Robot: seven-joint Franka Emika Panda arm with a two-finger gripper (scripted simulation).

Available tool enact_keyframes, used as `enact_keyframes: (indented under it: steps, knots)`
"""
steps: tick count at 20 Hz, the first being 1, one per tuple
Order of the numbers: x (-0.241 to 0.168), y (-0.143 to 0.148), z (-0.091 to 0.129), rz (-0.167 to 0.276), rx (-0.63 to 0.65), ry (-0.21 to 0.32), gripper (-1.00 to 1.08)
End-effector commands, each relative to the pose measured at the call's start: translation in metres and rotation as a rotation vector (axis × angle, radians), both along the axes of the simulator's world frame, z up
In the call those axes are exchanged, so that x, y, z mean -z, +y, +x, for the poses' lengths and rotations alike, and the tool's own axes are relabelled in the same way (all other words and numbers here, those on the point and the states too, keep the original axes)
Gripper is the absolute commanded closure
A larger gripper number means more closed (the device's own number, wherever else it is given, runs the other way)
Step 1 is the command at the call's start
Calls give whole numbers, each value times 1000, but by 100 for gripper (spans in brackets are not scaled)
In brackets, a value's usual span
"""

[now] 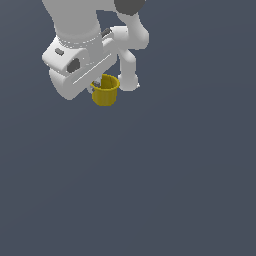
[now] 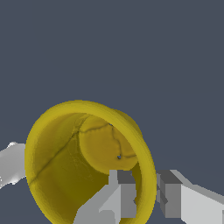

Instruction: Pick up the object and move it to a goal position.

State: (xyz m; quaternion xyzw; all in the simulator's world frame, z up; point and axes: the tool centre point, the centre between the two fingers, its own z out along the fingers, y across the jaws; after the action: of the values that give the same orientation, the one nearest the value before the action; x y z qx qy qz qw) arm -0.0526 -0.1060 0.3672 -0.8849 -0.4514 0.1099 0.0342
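The mustard-yellow cup (image 1: 106, 95) sits right under the white hand in the exterior view, near the upper left, roughly upright with its rolled rim upward. In the wrist view I look into the cup (image 2: 65, 166) and see its cracked-looking inner base. My gripper (image 2: 146, 188) straddles the cup's wall: one finger (image 2: 124, 194) is inside the cup, the other is outside, and both are close against the rim. In the exterior view the gripper (image 1: 96, 86) is mostly hidden by the hand. I cannot tell whether the cup is off the surface.
The white arm links (image 1: 131, 55) stand just behind the cup. A flat dark grey-blue surface (image 1: 150, 190) fills the rest of both views. A white part of the robot (image 2: 11, 164) shows beside the cup in the wrist view.
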Motion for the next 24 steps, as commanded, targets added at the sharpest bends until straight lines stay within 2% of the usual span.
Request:
enact_keyframes:
  steps: [1, 12, 24]
  knots:
    - [-29, -3, -3, 0, 0, -1, 108]
    - [-125, -15, -9, -1, 1, -1, 108]
    - [-165, -20, -10, -2, 1, -1, 108]
